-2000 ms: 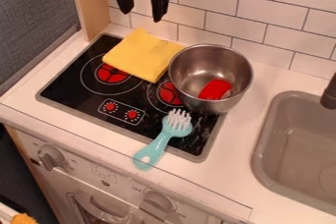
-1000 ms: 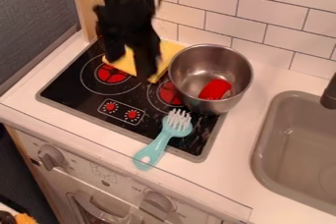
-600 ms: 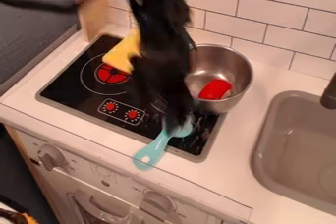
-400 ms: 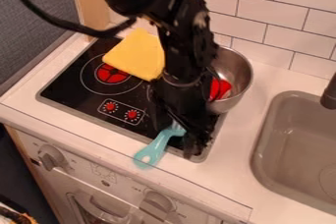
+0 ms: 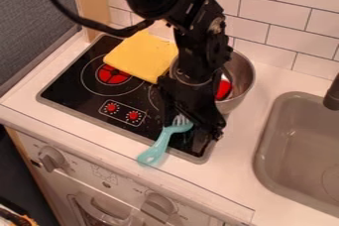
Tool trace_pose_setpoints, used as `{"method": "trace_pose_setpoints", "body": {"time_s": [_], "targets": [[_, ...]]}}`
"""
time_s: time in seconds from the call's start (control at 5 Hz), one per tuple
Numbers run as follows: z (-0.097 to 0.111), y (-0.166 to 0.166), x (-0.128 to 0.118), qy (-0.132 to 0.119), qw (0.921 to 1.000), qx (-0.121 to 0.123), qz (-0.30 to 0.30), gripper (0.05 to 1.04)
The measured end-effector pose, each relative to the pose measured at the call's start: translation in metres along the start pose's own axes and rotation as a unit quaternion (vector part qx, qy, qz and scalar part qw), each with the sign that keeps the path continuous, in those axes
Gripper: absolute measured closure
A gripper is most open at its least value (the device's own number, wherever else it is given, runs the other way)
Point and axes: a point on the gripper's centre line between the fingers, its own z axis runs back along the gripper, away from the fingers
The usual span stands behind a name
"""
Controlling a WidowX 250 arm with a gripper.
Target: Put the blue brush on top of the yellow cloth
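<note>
Upper L of frame: yellow folded cloth [image 5: 141, 57] lies flat on the rear of the toy cooktop [image 5: 66, 85]; its broad top face should make a stable landing pad. Lower ctr: light-blue scrub brush [image 5: 156, 150], task item, sits at the cooktop's front edge, handle overhanging the counter, prob. leaving the head accessible. Bristles face up. Ctr: gripper [image 5: 193, 130] is low, fingers spread either side of the brush head, prob. to centre the grip before closing; contact unconfirmed. R of ctr: steel pot [image 5: 244, 74] w/ red item [image 5: 223, 89] inside, partly behind the arm. Lift should clear its rim. Far R: grey sink [image 5: 263, 158], n/a to task.
</note>
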Motion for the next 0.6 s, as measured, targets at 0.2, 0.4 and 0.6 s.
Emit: {"method": "trace_pose_setpoints", "body": {"time_s": [0.2, 0.4, 0.6], "targets": [[0.001, 0.007, -0.004, 0.004, 0.9999, 0.001, 0.012, 0.084], [0.009, 0.017, -0.014, 0.001, 0.9995, 0.000, 0.031, 0.084], [0.010, 0.026, -0.017, 0.000, 0.9984, 0.006, 0.056, 0.085]]}}
